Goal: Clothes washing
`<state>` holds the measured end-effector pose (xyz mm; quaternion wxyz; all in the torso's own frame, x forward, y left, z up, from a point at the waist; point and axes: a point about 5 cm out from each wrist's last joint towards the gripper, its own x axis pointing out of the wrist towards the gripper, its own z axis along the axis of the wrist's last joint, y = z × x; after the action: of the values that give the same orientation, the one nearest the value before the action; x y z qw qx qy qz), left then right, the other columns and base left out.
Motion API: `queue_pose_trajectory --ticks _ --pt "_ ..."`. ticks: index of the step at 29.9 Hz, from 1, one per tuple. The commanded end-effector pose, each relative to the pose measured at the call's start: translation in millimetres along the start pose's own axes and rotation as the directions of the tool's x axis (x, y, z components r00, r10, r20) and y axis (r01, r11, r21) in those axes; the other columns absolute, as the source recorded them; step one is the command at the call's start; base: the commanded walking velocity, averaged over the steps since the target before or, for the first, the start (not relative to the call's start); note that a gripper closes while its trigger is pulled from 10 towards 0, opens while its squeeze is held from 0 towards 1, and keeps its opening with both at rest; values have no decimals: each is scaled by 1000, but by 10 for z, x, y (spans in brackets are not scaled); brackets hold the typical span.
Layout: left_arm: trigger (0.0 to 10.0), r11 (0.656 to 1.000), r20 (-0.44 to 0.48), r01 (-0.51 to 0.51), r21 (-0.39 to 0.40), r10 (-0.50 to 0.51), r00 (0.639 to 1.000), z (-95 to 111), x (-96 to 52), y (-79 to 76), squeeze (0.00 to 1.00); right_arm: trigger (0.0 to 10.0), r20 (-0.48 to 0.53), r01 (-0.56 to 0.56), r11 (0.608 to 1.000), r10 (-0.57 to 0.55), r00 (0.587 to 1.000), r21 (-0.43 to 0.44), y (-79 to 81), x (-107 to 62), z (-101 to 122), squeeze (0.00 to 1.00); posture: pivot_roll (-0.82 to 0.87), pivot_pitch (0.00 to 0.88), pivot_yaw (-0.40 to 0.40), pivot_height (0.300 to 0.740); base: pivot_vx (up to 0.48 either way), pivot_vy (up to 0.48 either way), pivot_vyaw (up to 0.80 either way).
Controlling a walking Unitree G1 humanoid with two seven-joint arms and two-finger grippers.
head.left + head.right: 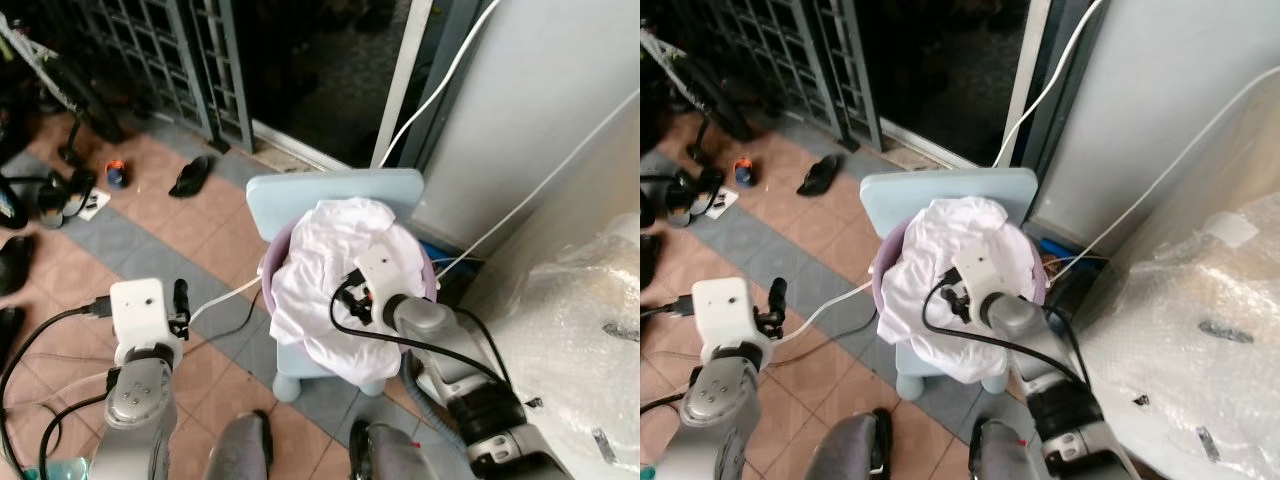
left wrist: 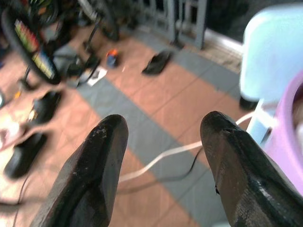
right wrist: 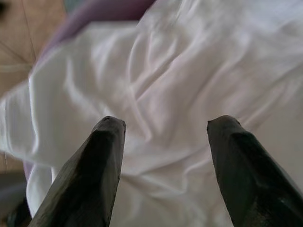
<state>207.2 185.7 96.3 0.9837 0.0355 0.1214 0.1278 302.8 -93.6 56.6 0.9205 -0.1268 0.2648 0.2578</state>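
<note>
Soft even daylight, dark doorway (deep shade), wrist views blurred, white cloth slightly overexposed

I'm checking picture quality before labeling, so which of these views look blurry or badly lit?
Left wrist view: floor and shoes soft with blur, open left gripper sharper. Right wrist view: white cloth slightly soft, evenly lit, open right gripper above it. Both eye views: doorway dark, plastic wrap bright, mildly washed out.

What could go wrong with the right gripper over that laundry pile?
1. The white cloth drapes past the purple basin rim; a pull by the open right gripper may drag the basin off the small blue stool.
2. The white cable on the floor runs beside the stool and could snag.
3. The open left gripper hangs over the tiles, steadying nothing.
</note>
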Motion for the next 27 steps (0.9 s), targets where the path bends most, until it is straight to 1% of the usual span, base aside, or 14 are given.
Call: queue_pose_trajectory --ticks 1,3,4,6,8,9,10,11,12,13,15,16,22,27 --pt "10000 999 -16 -28 17 29 999 12 -76 55 0 10000 -15 17 1000 -17 1000 -15 -22 75 -24 0 178 308 -34 740 0 0 0" --pt "10000 999 -34 -40 14 40 999 9 -150 106 0 10000 -27 42 999 -43 999 -28 -36 165 -1 0 196 334 -34 740 0 0 0" --pt "10000 999 -34 -40 14 40 999 9 -150 106 0 10000 -27 42 999 -43 999 -28 -36 165 -1 0 196 334 -34 740 0 0 0" --pt "10000 999 -53 -43 18 44 998 -9 -219 134 0 10000 -34 70 997 -71 997 -40 -43 226 12 0 203 349 -36 740 0 0 0" --pt "10000 999 -55 -43 19 44 997 -12 -232 137 0 10000 -36 80 996 -81 996 -43 -48 235 12 0 203 349 -36 740 0 0 0" --pt "10000 999 -73 -47 18 48 996 -29 -290 146 0 10000 -46 125 990 -128 991 -59 -63 274 -4 0 214 368 -42 740 0 0 0" --pt "10000 999 -79 -48 18 50 996 -32 -318 145 0 9059 -50 140 989 -142 989 -52 -64 292 -15 0 217 373 -44 740 0 0 0" --pt "10000 999 -79 -48 18 50 996 -32 -318 145 0 9059 -50 140 989 -142 989 -52 -64 292 -15 0 217 373 -44 740 0 0 0" --pt "10000 999 -90 -49 16 50 995 -36 -356 142 0 784 -69 153 988 -155 985 -30 -43 324 -47 0 222 378 -48 740 0 0 0" --pt "10000 999 -94 -49 16 51 994 -39 -365 139 0 0 -80 148 989 -149 986 -10 -15 340 -56 0 223 380 -48 740 0 0 0" --pt "10000 999 -99 -49 13 50 994 -41 -378 133 0 0 -85 140 990 -139 987 5 46 368 -40 0 225 382 -51 740 0 0 0" --pt "10000 999 -101 -49 12 50 994 -33 -387 128 0 0 -78 140 990 -140 987 -4 76 387 -9 0 226 385 -53 740 0 0 0" --pt "10000 998 -95 -57 13 58 994 11 -383 133 0 0 -55 147 989 -147 988 12 103 415 59 0 227 396 -68 740 0 0 0" --pt "10000 997 -97 -76 9 77 992 18 -390 142 0 0 -65 149 988 -146 987 44 89 417 7 0 219 400 -91 740 0 0 0"
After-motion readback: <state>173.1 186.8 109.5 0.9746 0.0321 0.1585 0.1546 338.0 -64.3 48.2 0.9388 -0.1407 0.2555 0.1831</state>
